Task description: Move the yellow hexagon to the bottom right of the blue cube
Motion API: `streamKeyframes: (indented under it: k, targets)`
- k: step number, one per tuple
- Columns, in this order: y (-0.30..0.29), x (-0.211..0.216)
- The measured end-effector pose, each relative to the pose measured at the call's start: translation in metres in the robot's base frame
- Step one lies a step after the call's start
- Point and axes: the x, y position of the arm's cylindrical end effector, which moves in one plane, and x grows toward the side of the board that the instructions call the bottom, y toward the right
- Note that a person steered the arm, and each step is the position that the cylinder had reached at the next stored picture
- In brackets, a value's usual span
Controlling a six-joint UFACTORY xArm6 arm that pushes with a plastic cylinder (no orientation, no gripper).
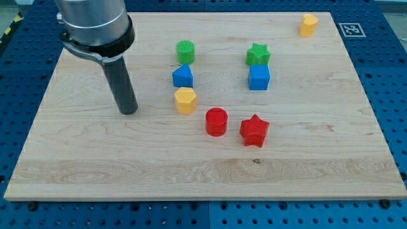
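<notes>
My bare tip [128, 112], no pincer to open or close, stands left of the yellow hexagon [185, 100]; blue cube [259, 77] lies beyond, up-right.

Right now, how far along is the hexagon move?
Nothing looks done: the yellow hexagon sits below the blue triangular block, well left of the blue cube. In hand: my tip rests left of the hexagon, apart. Left: the whole push to the cube's bottom right.
</notes>
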Motion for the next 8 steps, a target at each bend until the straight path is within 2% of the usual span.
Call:
streamKeyframes:
  k: [1,2,4,8]
  targets:
    - [0.021,-0.011]
    - [0.067,-0.021]
    - [0.11,0.007]
    - [0.215,0.007]
